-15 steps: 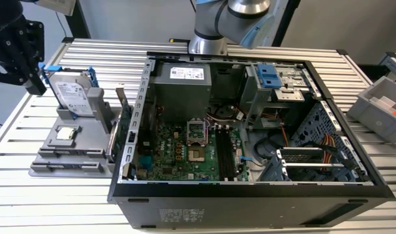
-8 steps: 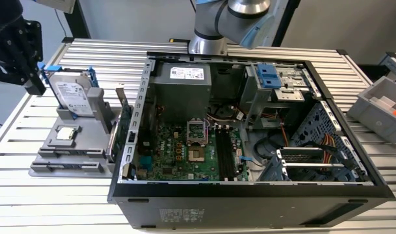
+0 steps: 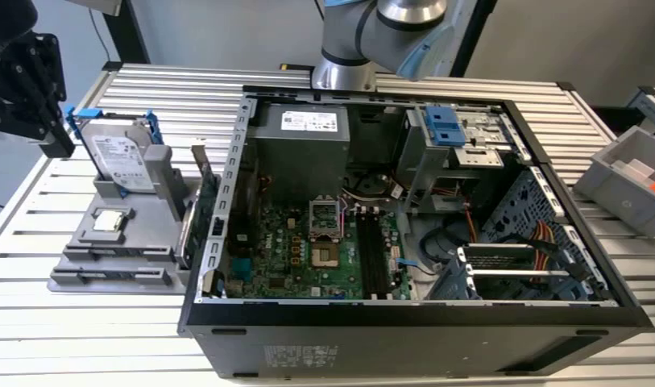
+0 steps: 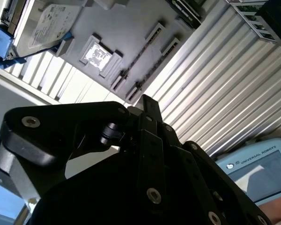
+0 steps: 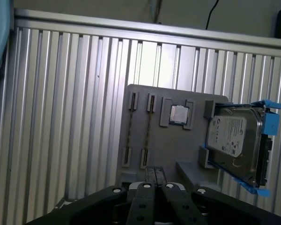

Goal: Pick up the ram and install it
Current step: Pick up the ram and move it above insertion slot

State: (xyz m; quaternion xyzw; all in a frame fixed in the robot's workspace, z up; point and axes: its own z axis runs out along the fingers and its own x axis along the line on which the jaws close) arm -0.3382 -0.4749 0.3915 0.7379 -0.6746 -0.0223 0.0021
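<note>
- Bright, even light is falling on the table (image 3: 166,89) in the exterior view.
- Glare is streaking its ribs in both wrist views.
- In the second wrist view, the claw (image 4: 147,105) is showing as a black silhouette.

On the ribbed desk (image 3: 91,339) we see a grey holder (image 3: 123,270) carrying an upright silver hard drive (image 3: 121,157) with blue clips and a small square chip (image 3: 110,219); beside it lies an open computer case (image 3: 413,318).
</note>
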